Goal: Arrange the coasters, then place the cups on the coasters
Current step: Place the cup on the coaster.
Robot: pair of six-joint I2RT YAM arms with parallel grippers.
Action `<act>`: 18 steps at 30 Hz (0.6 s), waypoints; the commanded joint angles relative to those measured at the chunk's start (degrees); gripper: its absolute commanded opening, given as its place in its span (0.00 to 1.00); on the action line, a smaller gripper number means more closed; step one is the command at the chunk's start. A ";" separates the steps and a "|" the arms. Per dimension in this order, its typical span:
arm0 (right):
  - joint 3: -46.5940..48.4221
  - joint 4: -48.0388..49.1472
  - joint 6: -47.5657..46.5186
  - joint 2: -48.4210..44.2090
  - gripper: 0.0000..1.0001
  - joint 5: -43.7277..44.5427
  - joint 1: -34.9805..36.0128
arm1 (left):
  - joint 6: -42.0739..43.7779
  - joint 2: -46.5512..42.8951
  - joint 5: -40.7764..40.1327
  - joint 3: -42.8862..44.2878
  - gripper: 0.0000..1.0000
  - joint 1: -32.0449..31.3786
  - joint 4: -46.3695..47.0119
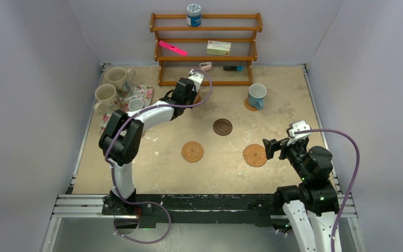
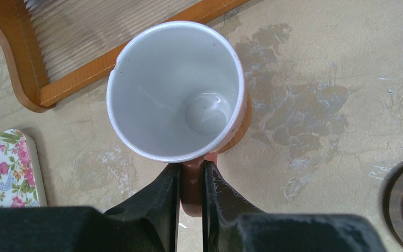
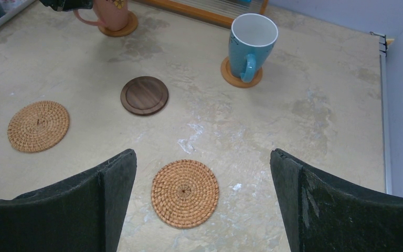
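The pinkish-brown mug (image 2: pixel 176 89) stood on a tan coaster (image 2: pixel 244 123) just left of centre, beside the wooden rack (image 2: pixel 84 77), its handle pinched by the left gripper (image 2: pixel 191 176); the right gripper (image 3: pixel 202 155) hung wide open above a near-right woven coaster (image 3: pixel 184 193)

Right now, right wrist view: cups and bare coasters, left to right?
In order: left woven coaster → pinkish mug → dark wooden coaster → near woven coaster → blue mug.
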 commanded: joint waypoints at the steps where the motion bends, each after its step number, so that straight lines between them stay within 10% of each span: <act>1: 0.08 1.19 -0.61 -0.32 0.99 -1.47 0.46 | 0.13 -3.66 -0.48 1.53 0.19 -0.18 2.50; 18: 0.09 1.18 -0.65 -0.12 0.99 -1.49 0.54 | 0.45 -3.34 0.39 1.69 0.33 -0.15 2.31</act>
